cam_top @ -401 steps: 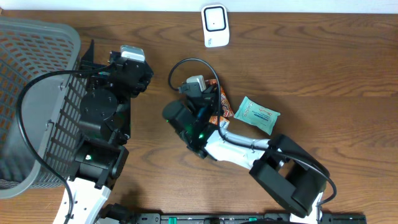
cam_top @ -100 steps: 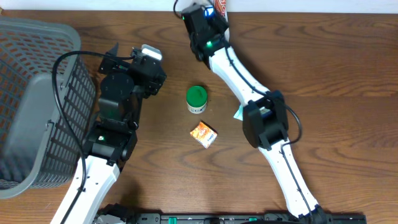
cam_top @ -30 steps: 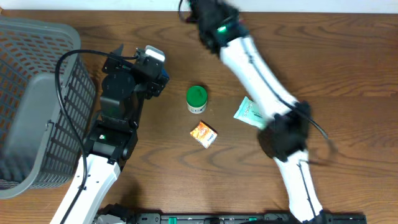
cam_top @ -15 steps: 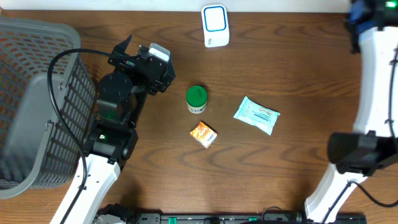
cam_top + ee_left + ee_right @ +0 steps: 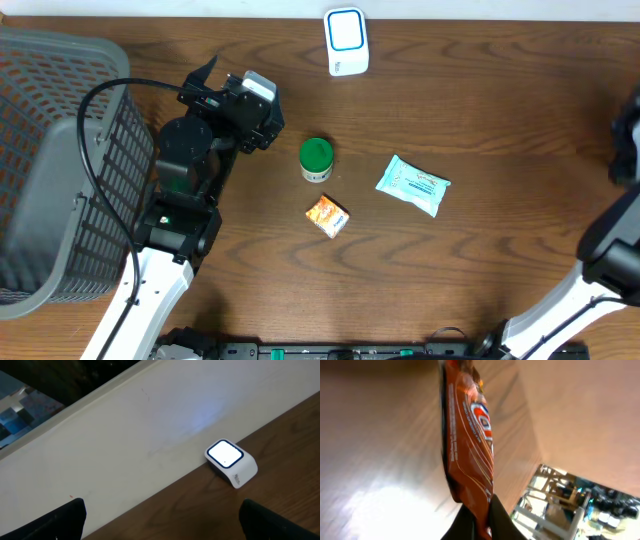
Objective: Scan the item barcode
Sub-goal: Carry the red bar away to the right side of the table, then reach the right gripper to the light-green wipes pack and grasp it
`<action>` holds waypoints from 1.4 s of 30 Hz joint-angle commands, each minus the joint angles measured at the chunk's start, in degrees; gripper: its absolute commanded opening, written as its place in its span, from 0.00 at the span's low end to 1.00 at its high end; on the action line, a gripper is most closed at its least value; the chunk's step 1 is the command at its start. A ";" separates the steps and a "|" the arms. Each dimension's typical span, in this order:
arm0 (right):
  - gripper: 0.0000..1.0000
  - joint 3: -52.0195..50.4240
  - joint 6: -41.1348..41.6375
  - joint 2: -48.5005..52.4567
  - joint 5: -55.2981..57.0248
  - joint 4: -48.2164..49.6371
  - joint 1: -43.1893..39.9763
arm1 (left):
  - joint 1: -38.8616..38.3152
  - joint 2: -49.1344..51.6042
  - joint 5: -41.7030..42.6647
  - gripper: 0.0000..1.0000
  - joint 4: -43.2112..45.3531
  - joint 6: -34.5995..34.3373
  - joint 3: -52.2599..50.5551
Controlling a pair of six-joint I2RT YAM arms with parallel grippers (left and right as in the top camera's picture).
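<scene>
The item, an orange-brown snack packet [image 5: 469, 440], hangs pinched by its lower end between the jaws of my right gripper [image 5: 482, 521], in the air and seen only in the right wrist view. In the overhead view only part of the right arm [image 5: 622, 190] shows at the right edge; its gripper and the packet are out of frame. The white barcode scanner [image 5: 346, 40] stands at the table's far edge, its face lit [image 5: 226, 454]. My left gripper [image 5: 162, 520] is open and empty, pointed toward the scanner from a distance.
A green-lidded jar [image 5: 316, 158], a small orange box [image 5: 328, 216] and a teal wipes pack [image 5: 413, 184] lie mid-table. A grey mesh basket [image 5: 50, 150] fills the left side. A white wall [image 5: 125, 425] runs behind the scanner.
My right arm has swung from beside the scanner at the top middle to the right edge, carrying the packet out of the overhead view. The left arm shifted only slightly.
</scene>
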 commanded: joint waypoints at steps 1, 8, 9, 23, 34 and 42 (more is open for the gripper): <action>0.62 -3.72 0.90 -0.22 -5.68 1.75 -4.17 | 0.24 0.09 0.35 0.98 0.26 -0.33 0.55; 0.99 3.15 -1.66 -0.24 -40.48 -5.09 -4.09 | 0.24 0.59 0.35 0.98 0.28 -0.33 0.55; 0.99 4.42 -3.23 -0.24 -50.14 -6.99 -3.67 | 0.24 0.59 0.37 0.98 0.28 -0.33 0.55; 0.99 -13.66 1.97 -0.26 -89.74 -7.56 14.86 | 0.24 0.59 7.21 0.98 0.35 -0.33 0.55; 0.98 -27.98 22.84 -0.26 -75.73 12.94 27.85 | 0.24 0.59 7.19 0.98 0.31 -0.31 0.55; 0.01 -28.92 25.57 -0.26 -67.23 12.96 28.89 | 0.24 0.59 7.19 0.98 0.31 -0.33 0.55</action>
